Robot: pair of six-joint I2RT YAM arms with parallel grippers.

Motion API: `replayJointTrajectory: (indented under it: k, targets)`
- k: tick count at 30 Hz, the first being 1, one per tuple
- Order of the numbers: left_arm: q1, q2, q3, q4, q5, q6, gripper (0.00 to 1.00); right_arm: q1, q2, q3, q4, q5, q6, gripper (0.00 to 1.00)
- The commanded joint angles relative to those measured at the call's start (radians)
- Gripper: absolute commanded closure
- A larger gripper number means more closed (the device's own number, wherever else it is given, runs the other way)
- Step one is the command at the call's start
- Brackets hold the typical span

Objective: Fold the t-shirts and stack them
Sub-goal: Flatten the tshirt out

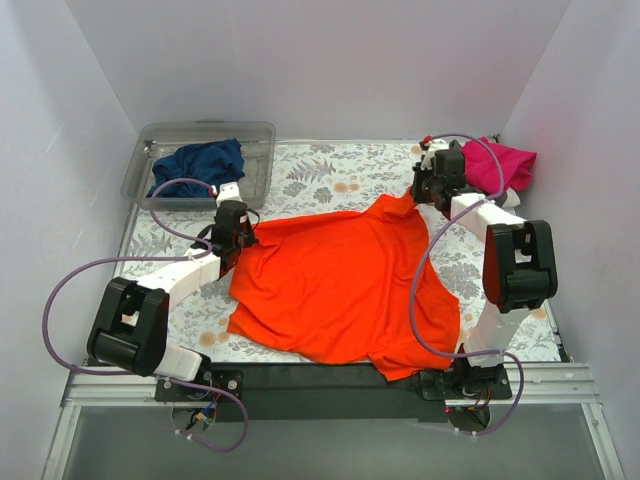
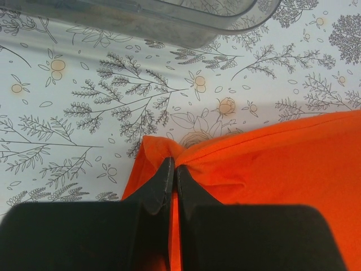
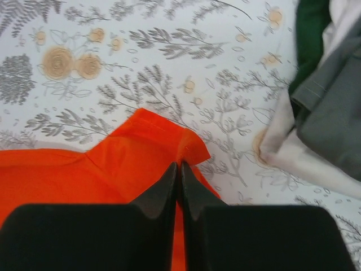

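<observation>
Up in the upper left of the top view, the navy t-shirt lies in a clear tub. Just below, the left hand is closed on a corner of the orange-red t-shirt, which is spread mid-frame on the floral tabletop. At upper right, the right hand pinches another corner, near the magenta t-shirt.

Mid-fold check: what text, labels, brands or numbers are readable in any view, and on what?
None can be read in any view.
The orange shirt, blue shirt and pink shirt are plain, with no print or tag showing.
The tub shows no label.
The table cover has only a flower and leaf pattern, no words.
</observation>
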Motion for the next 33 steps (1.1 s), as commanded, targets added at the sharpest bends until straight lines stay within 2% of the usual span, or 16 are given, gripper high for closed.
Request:
replayJointTrajectory:
  k: [1, 7, 10, 12, 14, 15, 16, 18, 24, 29, 33]
  targets:
    - [0.006, -0.029, 0.019, 0.009, -0.033, -0.004, 1.00, 0.080, -0.026, 0.068, -0.004, 0.033, -0.060, 0.99]
    - [0.006, -0.079, -0.007, 0.029, -0.036, -0.015, 1.00, 0.222, -0.066, -0.045, -0.039, 0.056, -0.136, 0.99]
    - [0.008, -0.092, 0.002, 0.029, -0.018, -0.018, 0.71, 0.272, -0.043, -0.065, -0.103, 0.036, -0.156, 0.99]
    - [0.006, -0.102, 0.001, 0.029, -0.003, -0.019, 0.59, 0.276, -0.053, -0.084, -0.116, 0.021, -0.133, 0.98]
    - [0.005, -0.125, -0.005, 0.030, 0.000, -0.023, 0.49, 0.276, -0.107, -0.110, -0.114, 0.005, -0.120, 0.87]
    - [0.006, -0.134, -0.010, 0.032, -0.001, -0.024, 0.40, 0.276, -0.130, -0.114, -0.113, 0.005, -0.116, 0.77]
    - [0.005, -0.144, -0.014, 0.038, 0.000, -0.026, 0.37, 0.276, -0.155, -0.117, -0.113, 0.007, -0.115, 0.73]
    - [0.000, -0.164, -0.016, 0.052, 0.008, -0.024, 0.35, 0.276, -0.230, -0.116, -0.114, 0.016, -0.106, 0.63]
    - [-0.081, -0.127, 0.001, 0.087, 0.065, -0.029, 0.33, 0.241, -0.328, -0.090, -0.108, 0.076, -0.060, 0.46]
    - [-0.180, 0.009, 0.024, 0.150, 0.131, -0.064, 0.32, 0.138, -0.223, -0.030, -0.110, 0.027, -0.027, 0.46]
    - [-0.199, 0.109, 0.038, 0.210, 0.217, -0.096, 0.31, 0.114, -0.135, 0.018, -0.108, 0.024, -0.035, 0.47]
